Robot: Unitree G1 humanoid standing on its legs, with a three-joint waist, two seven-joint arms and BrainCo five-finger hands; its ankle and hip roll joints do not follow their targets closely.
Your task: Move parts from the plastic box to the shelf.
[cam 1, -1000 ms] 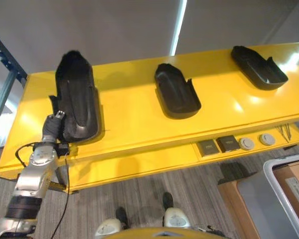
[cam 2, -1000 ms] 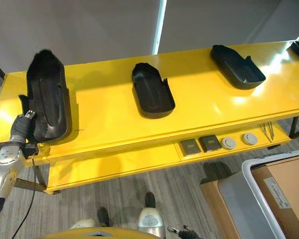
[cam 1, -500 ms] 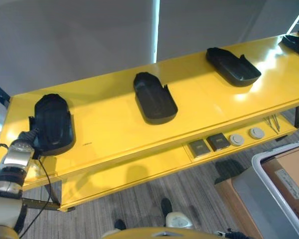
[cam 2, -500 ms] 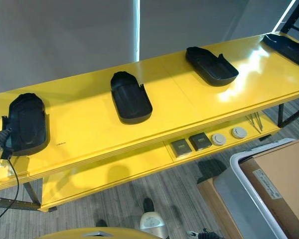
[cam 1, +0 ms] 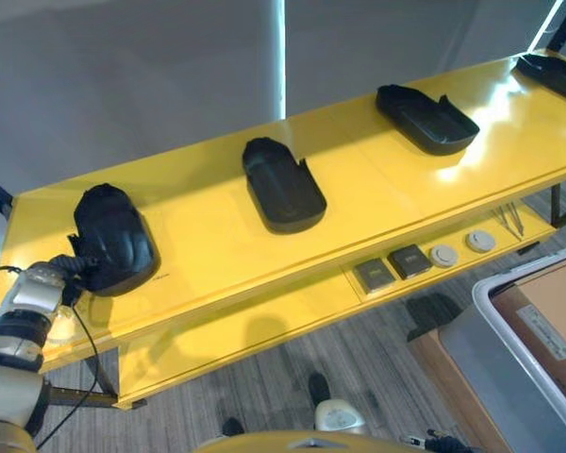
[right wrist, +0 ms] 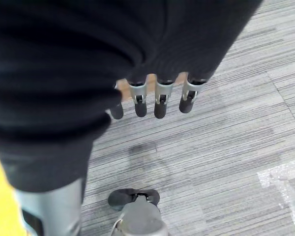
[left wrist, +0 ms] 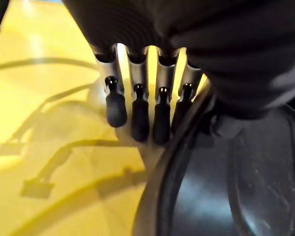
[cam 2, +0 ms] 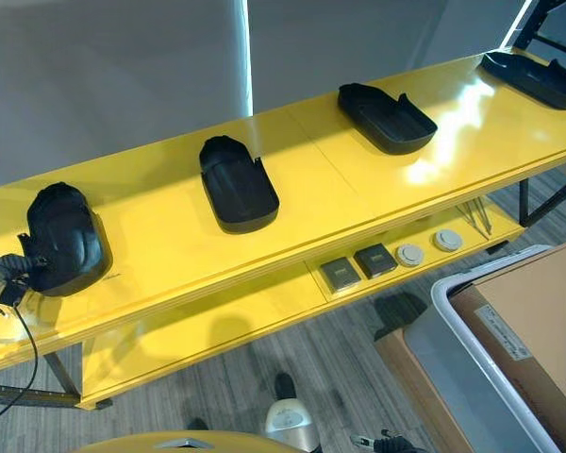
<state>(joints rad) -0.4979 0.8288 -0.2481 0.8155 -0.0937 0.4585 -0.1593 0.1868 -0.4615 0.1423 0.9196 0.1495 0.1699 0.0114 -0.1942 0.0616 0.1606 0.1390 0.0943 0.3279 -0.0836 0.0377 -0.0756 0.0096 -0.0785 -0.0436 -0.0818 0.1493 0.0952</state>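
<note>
My left hand (cam 1: 75, 268) is at the near left end of the yellow shelf (cam 1: 377, 189), against the near end of the leftmost black part (cam 1: 113, 247). In the left wrist view my fingers (left wrist: 137, 115) hang straight down just outside the part's rim (left wrist: 179, 162), the thumb inside it; I judge the hand still gripping the part by its rim. The part lies flat on the shelf, its long axis running from the hand away toward the shelf's back edge, slightly turned. Further right along the shelf lie a second part (cam 1: 281, 182), a third (cam 1: 424, 117) and a fourth (cam 1: 555, 75). My right hand (right wrist: 152, 101) hangs over the floor, fingers loose and empty. The plastic box (cam 1: 509, 349) stands on the floor below the shelf's right end, nearer my right hand.
</note>
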